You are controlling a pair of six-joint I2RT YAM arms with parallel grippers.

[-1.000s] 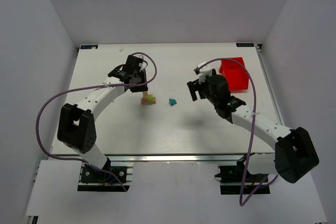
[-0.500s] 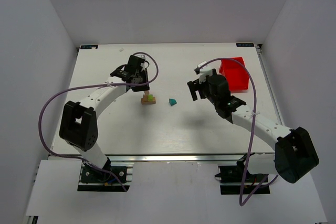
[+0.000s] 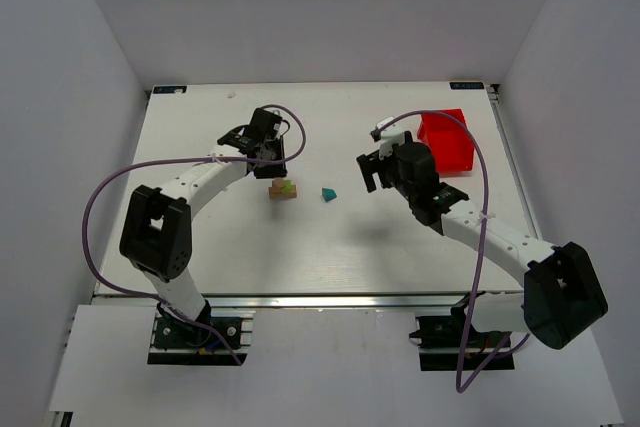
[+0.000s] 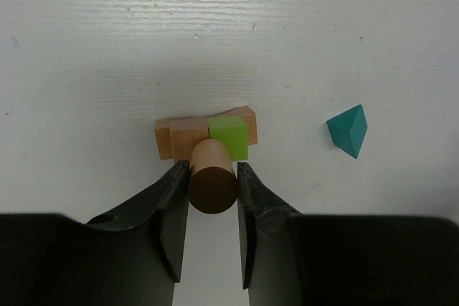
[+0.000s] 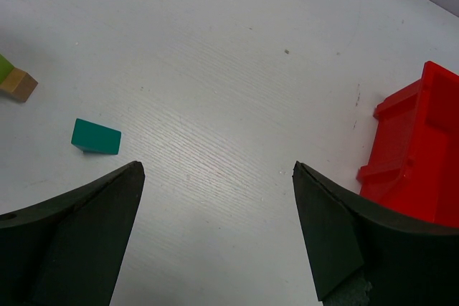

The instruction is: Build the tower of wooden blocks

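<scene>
The wood block tower is a low stack of tan blocks with a lime-green cube on top, in the middle of the white table. My left gripper is shut on a tan wooden cylinder and holds it just above and in front of the stack; it sits behind the stack in the top view. A teal wedge block lies alone to the right of the stack, also in the right wrist view. My right gripper is open and empty above bare table.
A red plastic bin stands at the table's right side, beside my right gripper, and shows at the right edge of the right wrist view. White walls surround the table.
My left gripper with the cylinder has moved a little down, over the stack. The right arm has not moved.
</scene>
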